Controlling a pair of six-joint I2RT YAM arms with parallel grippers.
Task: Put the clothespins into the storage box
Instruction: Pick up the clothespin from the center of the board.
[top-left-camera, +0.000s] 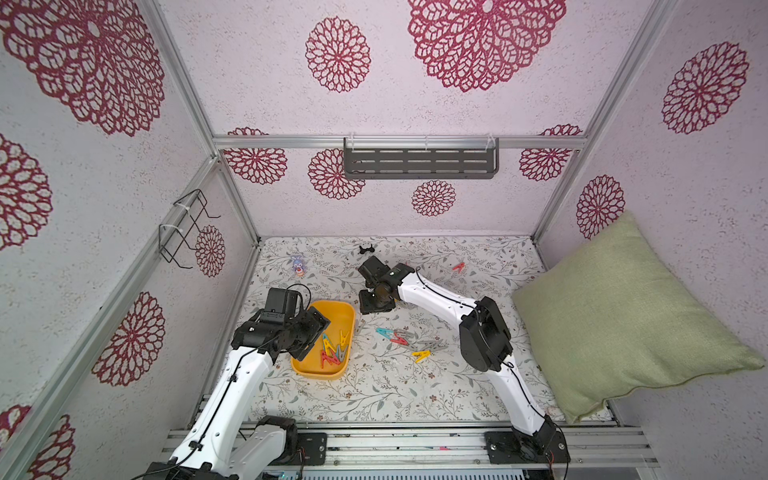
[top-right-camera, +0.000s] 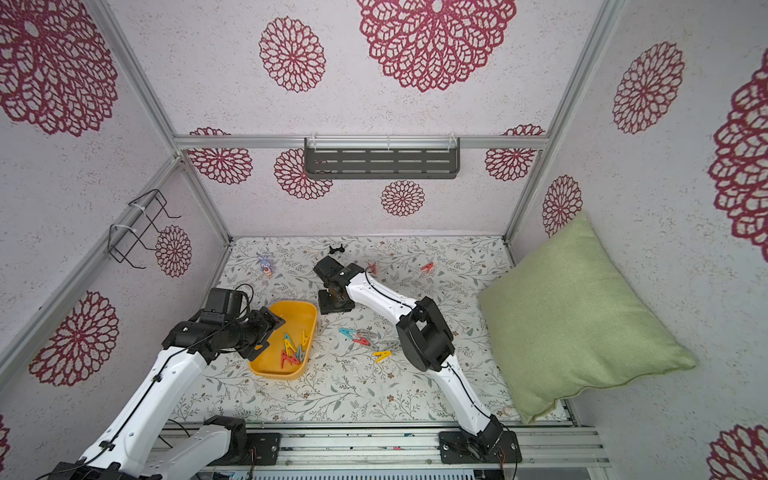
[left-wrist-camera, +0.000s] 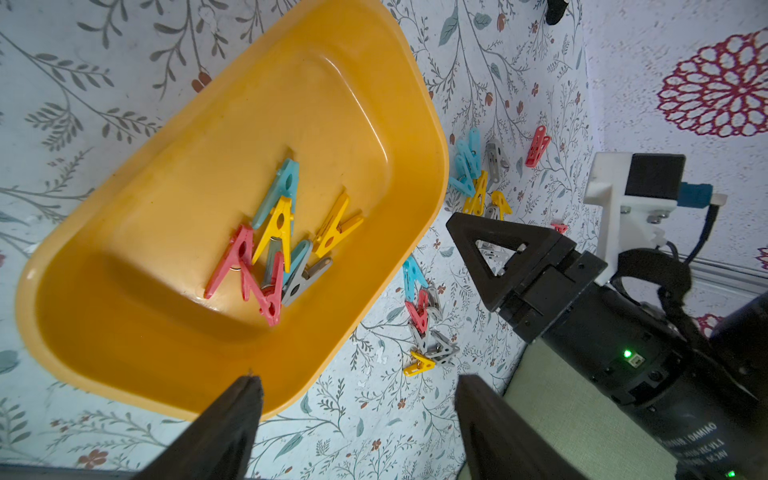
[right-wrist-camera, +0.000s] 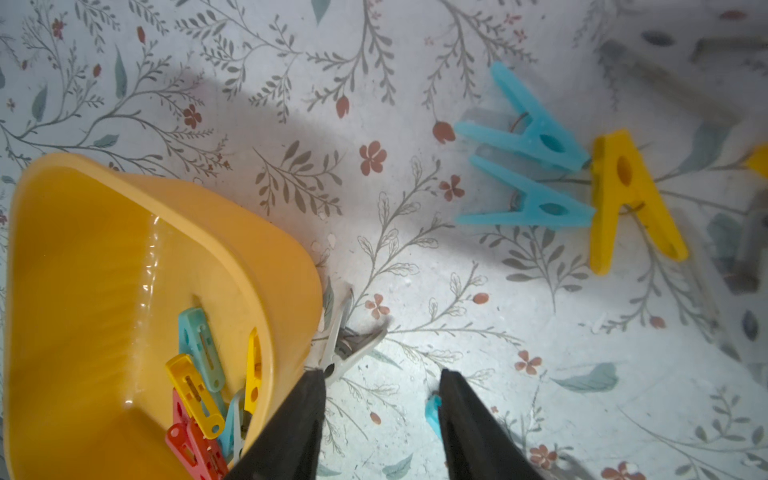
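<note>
Our left gripper (left-wrist-camera: 355, 386) hangs spread and empty over the storage box (left-wrist-camera: 124, 332) holding several clothespins (left-wrist-camera: 274, 249); our right gripper (right-wrist-camera: 380, 374) gapes empty beside a grey clothespin (right-wrist-camera: 345, 349); others lie on the cloth (top-left-camera: 374, 395).

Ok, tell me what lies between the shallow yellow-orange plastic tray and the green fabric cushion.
Both top views show loose teal, red, grey and yellow clothespins, then the right arm's black elbow.

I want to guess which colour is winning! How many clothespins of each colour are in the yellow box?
Red clothespins: 2
Yellow clothespins: 2
Teal clothespins: 2
Grey clothespins: 1 clear; more may hide underneath
Total in the storage box: 7 that I can see
</note>
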